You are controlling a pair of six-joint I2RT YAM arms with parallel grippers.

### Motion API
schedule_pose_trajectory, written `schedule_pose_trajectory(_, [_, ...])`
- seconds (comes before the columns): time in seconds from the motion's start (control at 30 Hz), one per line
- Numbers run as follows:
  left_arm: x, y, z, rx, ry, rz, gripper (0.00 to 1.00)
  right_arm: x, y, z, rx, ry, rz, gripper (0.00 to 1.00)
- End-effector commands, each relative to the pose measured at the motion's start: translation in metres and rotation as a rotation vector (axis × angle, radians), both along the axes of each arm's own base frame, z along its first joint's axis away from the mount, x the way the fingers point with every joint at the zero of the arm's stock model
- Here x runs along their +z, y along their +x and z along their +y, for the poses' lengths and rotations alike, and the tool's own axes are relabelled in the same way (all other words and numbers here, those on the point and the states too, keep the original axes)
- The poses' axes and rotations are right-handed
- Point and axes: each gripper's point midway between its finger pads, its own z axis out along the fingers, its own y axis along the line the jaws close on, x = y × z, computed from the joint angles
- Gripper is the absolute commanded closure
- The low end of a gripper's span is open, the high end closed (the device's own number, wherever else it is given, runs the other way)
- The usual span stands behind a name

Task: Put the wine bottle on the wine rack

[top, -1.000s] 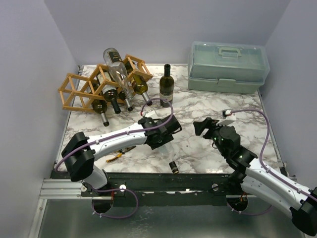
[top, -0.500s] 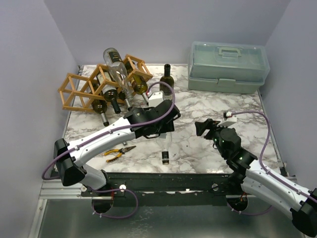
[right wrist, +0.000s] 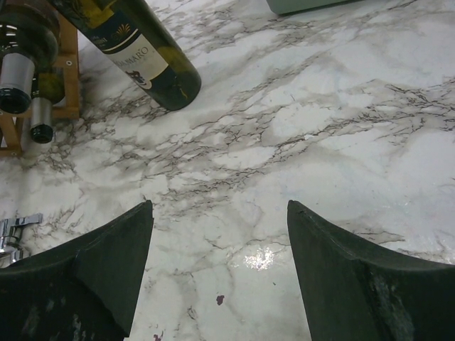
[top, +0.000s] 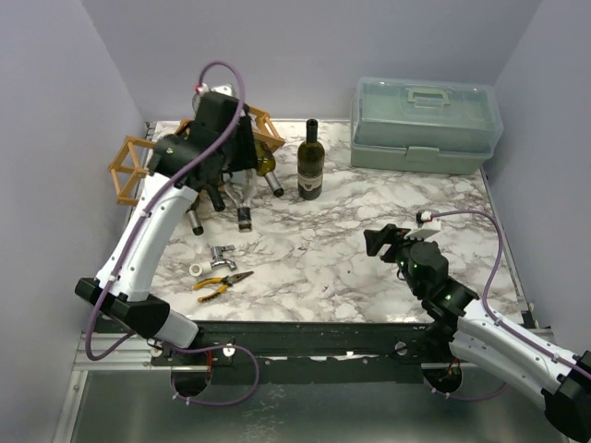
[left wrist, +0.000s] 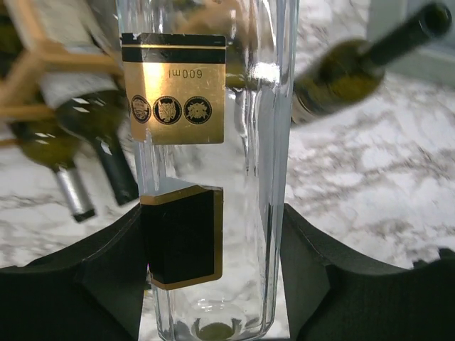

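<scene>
Far left: wooden wine rack point(top: 129, 166), lattice of thin sticks, w/ several green bottles point(top: 211, 194) lying in its cells, necks pointing toward the near edge. Left arm is stretched out to the rack. Left fingers point(left wrist: 106, 263) are closed on the clear wine bottle point(left wrist: 249, 142), one finger pressed to each side of the glass. Its gold "600ml" label sits just beyond the fingertips and a black gold-edged label sits right btwn them. In the top view the bottle's capped neck point(top: 245, 220) sticks out below the fingers, at the rack's front, above the surface point(top: 369, 203). Can't tell whether the body is in a cell yet, since the arm hides it. In the wrist view, rack sticks point(left wrist: 43, 53) and two green bottles are up-left of the fingers. A dark bottle point(left wrist: 341, 71) is up-right of them. Well to the near side of the left fingers, on the marble: a small chrome fitting point(top: 222, 252) and yellow-handled pliers point(top: 222, 280), close together. The dark bottle point(top: 310, 166) stands upright just right of the rack, apart from it. Right fingers point(right wrist: 106, 249) are spread open w/ nothing btwn them, hovering over bare marble. A labelled green bottle point(right wrist: 142, 57) and the rack corner point(right wrist: 67, 71) lie far ahead-left of them. Far right, at the back: translucent plastic toolbox point(top: 425, 125), lid shut, well beyond the right fingers.
</scene>
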Motion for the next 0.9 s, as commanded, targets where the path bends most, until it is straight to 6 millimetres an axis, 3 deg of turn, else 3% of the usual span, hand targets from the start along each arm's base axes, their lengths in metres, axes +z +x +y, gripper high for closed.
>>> schedule_pose_trajectory(0.0, [0.064, 0.031, 0.07, 0.027, 0.145, -0.165, 1.0, -0.001, 0.002, -0.002, -0.013, -0.003, -0.02, 0.21])
schedule_pose_trajectory(0.17, [0.062, 0.054, 0.148, 0.191, 0.258, -0.128, 1.0, -0.002, 0.002, -0.001, -0.009, -0.009, -0.017, 0.21])
schedule_pose_trajectory(0.27, [0.057, 0.068, 0.18, 0.31, 0.344, -0.106, 1.0, -0.003, 0.001, -0.002, -0.013, -0.007, -0.018, 0.21])
schedule_pose_trajectory(0.43, [0.028, 0.101, 0.205, 0.381, 0.398, -0.033, 1.0, -0.003, 0.001, -0.002, -0.008, -0.006, -0.018, 0.21])
schedule_pose_trajectory(0.7, [-0.029, 0.149, 0.224, 0.413, 0.469, 0.063, 1.0, -0.006, 0.001, -0.003, -0.014, -0.012, -0.017, 0.21])
schedule_pose_trajectory(0.87, [-0.044, 0.16, 0.234, 0.444, 0.494, 0.088, 1.0, -0.008, 0.002, -0.003, -0.014, -0.016, -0.016, 0.2])
